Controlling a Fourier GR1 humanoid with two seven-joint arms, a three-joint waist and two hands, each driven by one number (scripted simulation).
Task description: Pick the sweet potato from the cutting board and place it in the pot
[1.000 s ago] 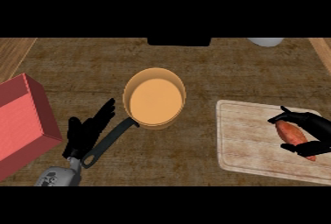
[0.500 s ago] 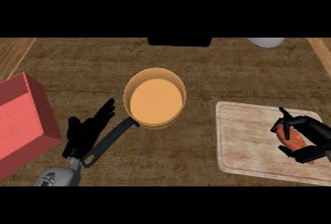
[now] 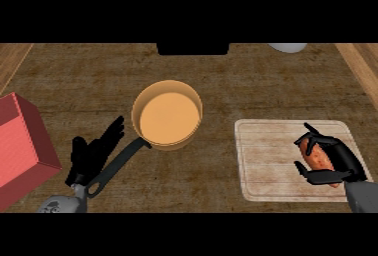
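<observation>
The orange-brown sweet potato (image 3: 319, 159) lies on the right part of the pale wooden cutting board (image 3: 266, 160). My right hand (image 3: 341, 161) is curled round it, thumb and fingers closing on both ends, so part of it is hidden. The pot (image 3: 167, 114) is an orange pan with a dark handle (image 3: 122, 165) running down-left, left of the board. My left hand (image 3: 90, 155) rests open with fingers up, just left of that handle.
A red box (image 3: 18, 150) stands at the left edge. A white round object (image 3: 288, 47) and a black block (image 3: 193, 48) sit at the counter's far edge. Bare counter lies between the pan and the board.
My right hand has stayed over the sweet potato with its fingers curled round it. The left hand and the pan have stayed put.
</observation>
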